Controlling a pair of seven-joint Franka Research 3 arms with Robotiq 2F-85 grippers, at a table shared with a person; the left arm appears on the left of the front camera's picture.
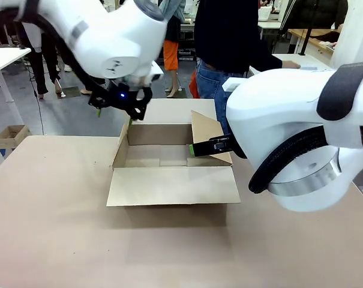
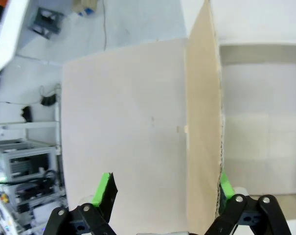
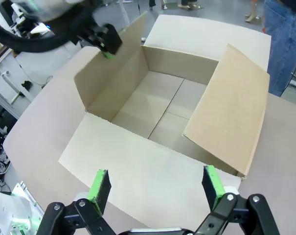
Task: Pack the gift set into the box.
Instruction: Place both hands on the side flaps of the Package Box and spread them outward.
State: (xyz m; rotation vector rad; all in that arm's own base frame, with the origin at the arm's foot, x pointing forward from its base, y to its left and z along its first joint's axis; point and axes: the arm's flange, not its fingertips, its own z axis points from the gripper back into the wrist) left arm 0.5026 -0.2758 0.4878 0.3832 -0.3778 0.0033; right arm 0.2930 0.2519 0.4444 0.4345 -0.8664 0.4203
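The box (image 1: 160, 155) stands open and empty at the table's middle. Its near flap (image 1: 172, 186) lies flat toward me, its left flap (image 1: 122, 144) stands up, and its right flap (image 1: 206, 135) leans inward. My left gripper (image 1: 118, 111) hovers open at the left flap's top edge. In the left wrist view the flap (image 2: 201, 122) runs edge-on between the fingers (image 2: 104, 188), close to the right one, with the left gripper (image 2: 165, 188) astride it. My right gripper (image 1: 193, 150) is open by the right flap. From above, the right gripper (image 3: 156, 186) hangs over the near flap (image 3: 138, 161). The gift set is out of view.
A person (image 1: 229, 36) in jeans stands at the far side behind the box. A small brown carton (image 1: 12, 135) sits on the floor far left. White tables (image 1: 4, 57) stand in the background. The tan tabletop (image 1: 55, 198) stretches bare around the box.
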